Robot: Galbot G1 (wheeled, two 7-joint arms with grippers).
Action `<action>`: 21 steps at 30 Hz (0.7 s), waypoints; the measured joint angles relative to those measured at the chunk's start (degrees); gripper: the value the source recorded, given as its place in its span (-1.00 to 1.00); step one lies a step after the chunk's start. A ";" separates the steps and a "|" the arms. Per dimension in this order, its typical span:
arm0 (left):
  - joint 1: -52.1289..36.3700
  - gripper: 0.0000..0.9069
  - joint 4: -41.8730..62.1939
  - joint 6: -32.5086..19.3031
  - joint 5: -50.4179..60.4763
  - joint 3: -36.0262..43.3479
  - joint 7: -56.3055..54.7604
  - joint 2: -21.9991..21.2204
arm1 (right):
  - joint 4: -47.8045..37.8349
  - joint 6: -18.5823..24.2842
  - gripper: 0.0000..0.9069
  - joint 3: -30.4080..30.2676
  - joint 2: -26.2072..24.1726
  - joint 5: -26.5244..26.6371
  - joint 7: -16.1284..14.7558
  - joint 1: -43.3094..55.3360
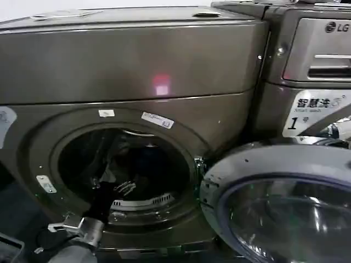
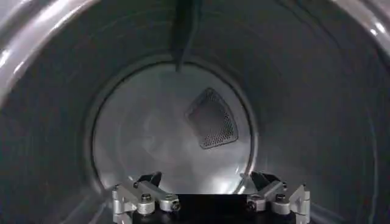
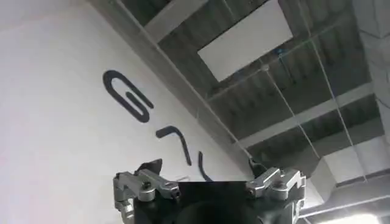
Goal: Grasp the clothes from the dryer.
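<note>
Dryer [image 1: 126, 71], the largest item, stands with its round door [image 1: 279, 203] swung open on the right side of the dryer opening. Inside the dryer, the metal drum [image 2: 55, 122] ends in a rear wall with a mesh vent [image 2: 211, 119]. Dark clothes [image 1: 129, 164] lie within the dryer opening in the head view. The left gripper [image 2: 210, 182] is reached inside the dryer, jaws spread wide and holding nothing. The right gripper [image 3: 207, 176], away from the dryer, points at a ceiling [image 3: 292, 91], jaws likewise wide apart and empty.
</note>
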 measured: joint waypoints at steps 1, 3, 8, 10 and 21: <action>0.01 1.00 0.00 0.02 0.01 -0.01 0.05 0.00 | -0.06 0.00 1.00 -0.01 -0.02 -0.01 0.01 0.05; 0.00 1.00 -0.02 0.08 0.06 0.00 0.18 -0.05 | -0.08 0.00 1.00 -0.02 -0.03 -0.02 0.01 0.10; 0.11 1.00 -0.18 0.11 0.17 0.03 0.27 -0.13 | 0.05 -0.10 1.00 -0.09 -0.01 -0.06 0.34 0.05; 0.09 1.00 -0.17 0.08 0.19 0.02 0.27 -0.12 | 0.27 -0.49 1.00 0.08 -0.02 -0.15 0.68 -0.01; -3.84 1.00 3.96 -1.21 -1.51 1.06 -0.74 0.75 | 0.81 -3.11 1.00 1.56 -0.31 -2.14 0.93 -1.08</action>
